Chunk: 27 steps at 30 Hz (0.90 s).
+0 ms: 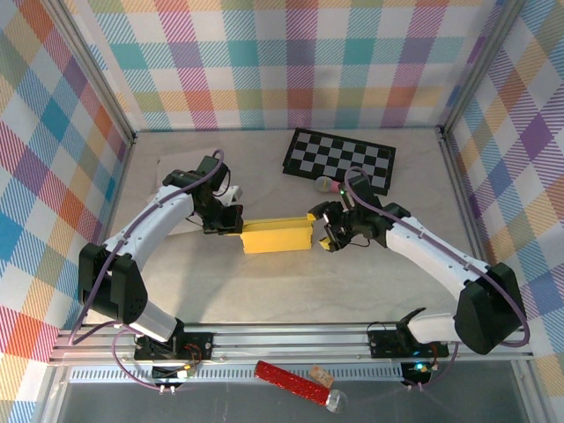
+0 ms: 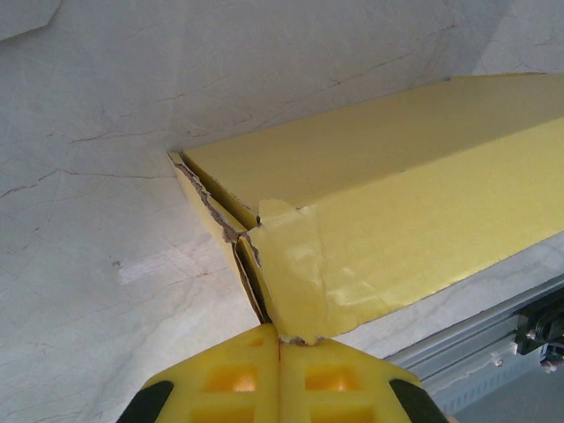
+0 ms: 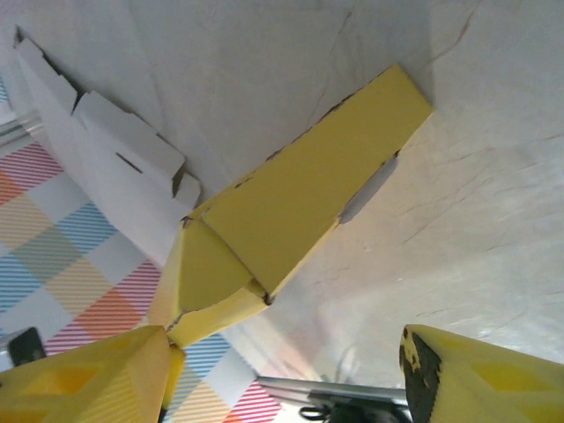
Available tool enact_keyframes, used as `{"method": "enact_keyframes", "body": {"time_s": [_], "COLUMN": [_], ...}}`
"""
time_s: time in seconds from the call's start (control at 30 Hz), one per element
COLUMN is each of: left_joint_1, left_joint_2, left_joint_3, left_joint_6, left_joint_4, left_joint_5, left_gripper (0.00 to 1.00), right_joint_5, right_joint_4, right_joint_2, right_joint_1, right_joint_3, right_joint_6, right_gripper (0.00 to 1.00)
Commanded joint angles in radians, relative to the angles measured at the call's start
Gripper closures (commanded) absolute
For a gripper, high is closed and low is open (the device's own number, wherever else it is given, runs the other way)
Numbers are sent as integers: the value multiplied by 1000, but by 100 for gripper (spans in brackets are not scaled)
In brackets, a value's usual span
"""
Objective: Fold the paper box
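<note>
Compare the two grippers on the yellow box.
The left gripper is shut, pinching the box's end flap; the right gripper is open, holding nothing. The left's jaws meet; the right's stand wide apart, one beside the box's opposite end. Both are yellow-tipped and sit at the box's ends.

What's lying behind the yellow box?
A checkered mat at back right; a white cardboard sheet at back left of the yellow box, partly covered by the left arm.

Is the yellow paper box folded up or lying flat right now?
Folded up, mostly: the yellow paper box stands as a long tube with top and side faces; its end flaps look crumpled, not neatly tucked.
</note>
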Motion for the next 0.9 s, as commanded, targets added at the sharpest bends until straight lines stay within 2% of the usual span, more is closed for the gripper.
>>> {"method": "enact_keyframes", "body": {"time_s": [0.0, 0.17, 0.33, 0.63, 0.7, 0.87], "left_joint_1": [-17, -18, -19, -19, -17, -16], "left_joint_2": [19, 19, 17, 1, -15, -77], "left_joint_3": [-2, 1, 1, 2, 4, -2], "left_joint_6": [-16, -16, -16, -42, -66, -158], "left_joint_4": [-30, -32, -33, -28, -23, 10], "left_joint_5": [-11, -9, -8, 10, 20, 68], "left_gripper": [100, 100, 100, 100, 89, 68], "right_joint_5": [-40, -56, -60, -44, -37, -28], "right_joint_4": [123, 149, 180, 70, 49, 39], "right_joint_2": [9, 34, 54, 67, 65, 69], "right_joint_1": [4, 9, 9, 12, 12, 12], "right_joint_3": [-14, -42, -62, -68, -80, -103], "right_joint_6": [134, 135, 134, 68, 56, 48], "right_gripper": [30, 35, 46, 56, 56, 57]}}
